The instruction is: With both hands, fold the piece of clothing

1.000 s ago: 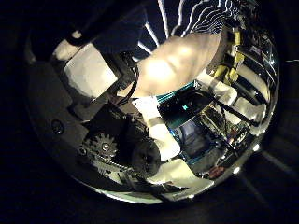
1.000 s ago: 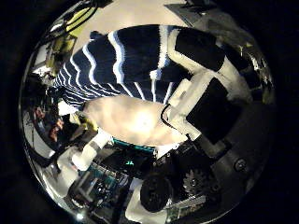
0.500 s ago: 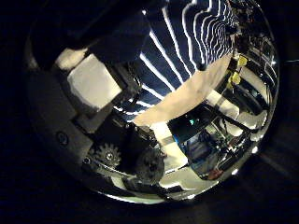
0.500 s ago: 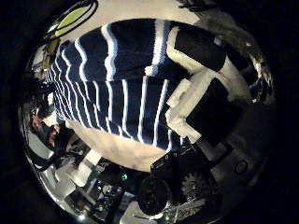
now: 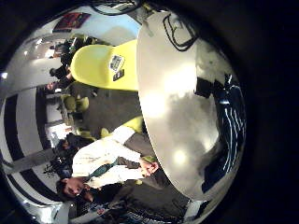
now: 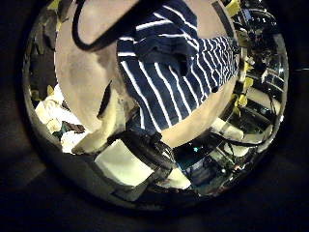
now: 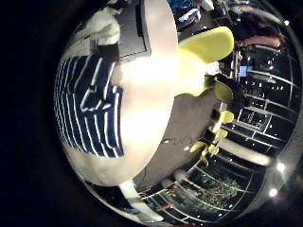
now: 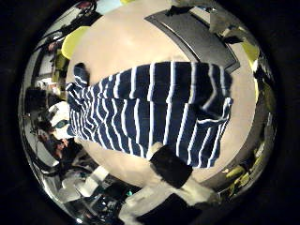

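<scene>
**Right thumb side palm view: striped garment lay flat below both hands**

Right thumb side palm view gave the clearest look: the striped garment point(image 8: 155, 108) lay spread on the pale table point(image 8: 122, 42), dark with white stripes, one narrow end trailing toward the table's edge. It looked partly folded, with an upper layer ending in a straight edge across the body, though how many layers there were could not be told. The right hand point(image 8: 178, 178) showed only as black and white parts at the cloth's near edge; whether its fingers were straight or curled could not be told, and no cloth appeared pinched in them.

From the left thumb side palm view, the garment point(image 6: 179, 72) sat ahead of the left hand point(image 6: 135, 155), whose parts stood at the hem beside it. Their posture was also unclear.

The garment filled much of both thumb side views, and the hands were probably between folds, with the garment left resting on the table so its edges could be found.
</scene>
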Controlling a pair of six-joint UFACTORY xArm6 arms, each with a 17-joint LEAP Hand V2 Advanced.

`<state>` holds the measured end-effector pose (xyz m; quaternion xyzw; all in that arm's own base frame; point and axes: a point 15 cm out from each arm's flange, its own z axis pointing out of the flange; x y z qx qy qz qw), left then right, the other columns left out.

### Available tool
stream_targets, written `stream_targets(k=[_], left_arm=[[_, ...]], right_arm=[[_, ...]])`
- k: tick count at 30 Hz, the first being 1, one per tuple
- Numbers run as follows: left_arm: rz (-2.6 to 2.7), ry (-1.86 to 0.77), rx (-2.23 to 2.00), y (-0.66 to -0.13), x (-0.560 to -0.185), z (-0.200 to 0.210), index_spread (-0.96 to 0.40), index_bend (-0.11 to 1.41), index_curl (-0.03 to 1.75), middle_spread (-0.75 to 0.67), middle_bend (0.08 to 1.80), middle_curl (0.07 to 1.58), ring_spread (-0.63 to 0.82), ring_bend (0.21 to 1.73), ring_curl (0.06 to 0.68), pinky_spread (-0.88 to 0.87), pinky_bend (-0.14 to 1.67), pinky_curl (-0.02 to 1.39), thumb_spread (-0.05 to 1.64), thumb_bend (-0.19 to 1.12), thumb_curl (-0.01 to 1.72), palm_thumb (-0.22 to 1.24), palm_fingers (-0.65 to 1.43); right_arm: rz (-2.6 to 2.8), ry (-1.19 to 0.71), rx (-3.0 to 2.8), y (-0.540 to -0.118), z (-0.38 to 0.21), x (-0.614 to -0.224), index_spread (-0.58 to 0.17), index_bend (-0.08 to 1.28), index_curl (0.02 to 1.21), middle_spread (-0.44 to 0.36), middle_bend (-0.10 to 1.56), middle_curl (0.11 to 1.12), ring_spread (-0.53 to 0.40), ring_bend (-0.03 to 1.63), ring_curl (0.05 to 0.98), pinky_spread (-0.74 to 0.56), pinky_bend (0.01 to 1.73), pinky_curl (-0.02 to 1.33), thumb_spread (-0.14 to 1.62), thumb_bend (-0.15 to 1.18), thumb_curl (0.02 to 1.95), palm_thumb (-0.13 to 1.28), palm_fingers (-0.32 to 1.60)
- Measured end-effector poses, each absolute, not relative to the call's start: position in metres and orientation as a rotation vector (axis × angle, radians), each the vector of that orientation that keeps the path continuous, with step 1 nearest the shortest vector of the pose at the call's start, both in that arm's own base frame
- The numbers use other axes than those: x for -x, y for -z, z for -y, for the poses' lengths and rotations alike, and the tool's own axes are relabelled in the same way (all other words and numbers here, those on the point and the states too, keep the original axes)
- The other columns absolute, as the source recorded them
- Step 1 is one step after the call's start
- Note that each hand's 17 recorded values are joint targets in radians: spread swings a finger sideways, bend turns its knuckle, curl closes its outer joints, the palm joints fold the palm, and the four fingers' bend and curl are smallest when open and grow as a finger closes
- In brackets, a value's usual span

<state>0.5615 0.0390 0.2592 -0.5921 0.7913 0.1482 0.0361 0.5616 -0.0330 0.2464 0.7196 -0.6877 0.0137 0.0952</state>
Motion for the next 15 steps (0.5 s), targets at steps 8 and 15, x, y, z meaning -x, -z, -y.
stream_targets(k=[8,15], left_arm=[[-2.558,-0.401,1.887,-0.257,-0.513,-0.029,-0.41,0.48,1.21,-0.08,0.17,0.75,-0.09,0.88,0.359,-0.23,0.66,0.62,1.15,-0.02,0.44,0.52,0.16],[-2.651,-0.360,1.912,-0.228,-0.477,-0.013,-0.37,0.47,1.15,-0.01,0.18,0.66,-0.07,0.85,0.343,-0.16,0.61,0.60,1.17,-0.02,0.43,0.52,0.19]], right_arm=[[2.121,-0.053,-2.165,-0.285,0.051,-0.558,-0.394,0.21,0.50,-0.060,0.49,0.45,0.054,0.82,0.384,0.39,0.81,0.43,1.16,-0.02,0.33,0.36,0.06],[2.099,0.106,-2.069,-0.250,0.067,-0.535,-0.299,0.19,0.47,-0.009,0.42,0.41,0.104,0.75,0.344,0.44,0.75,0.38,1.16,-0.03,0.31,0.32,0.13]])
